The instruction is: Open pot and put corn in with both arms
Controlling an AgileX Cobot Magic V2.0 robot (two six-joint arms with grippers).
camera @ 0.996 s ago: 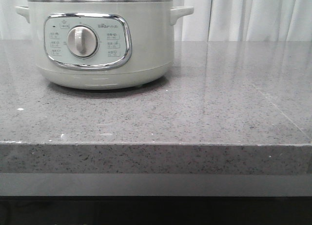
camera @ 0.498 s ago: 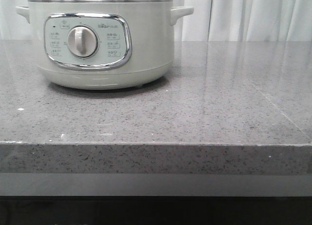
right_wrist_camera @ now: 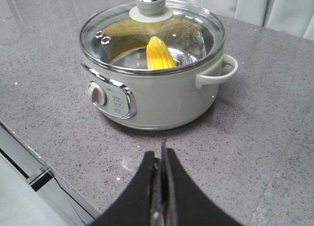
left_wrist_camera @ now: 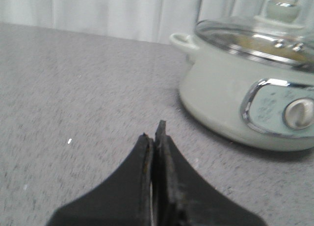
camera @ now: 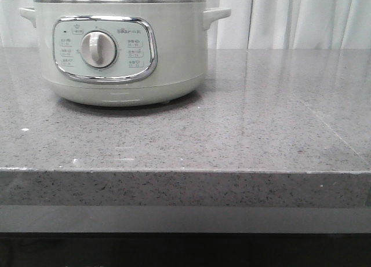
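- Sitting upper left: pot (right_wrist_camera: 152, 84), glass lid (right_wrist_camera: 152, 35) on, corn (right_wrist_camera: 160, 54) inside.
- Left gripper (left_wrist_camera: 156, 138), right gripper (right_wrist_camera: 161, 162): both clenched, empty.
- Risk for you: a careless sweep could knock the lid knob (right_wrist_camera: 150, 1) and shift the lid.

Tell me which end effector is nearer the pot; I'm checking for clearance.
Probably the left. The left end effector sits low beside the pot, which looms large. The right end effector is higher and farther back, looking down on the lid. Both are shut.

The table (camera: 243, 134) is a grey speckled stone slab with a glossy top and a thick front edge. The pot (camera: 122, 52) stands directly on it, toward the far left.
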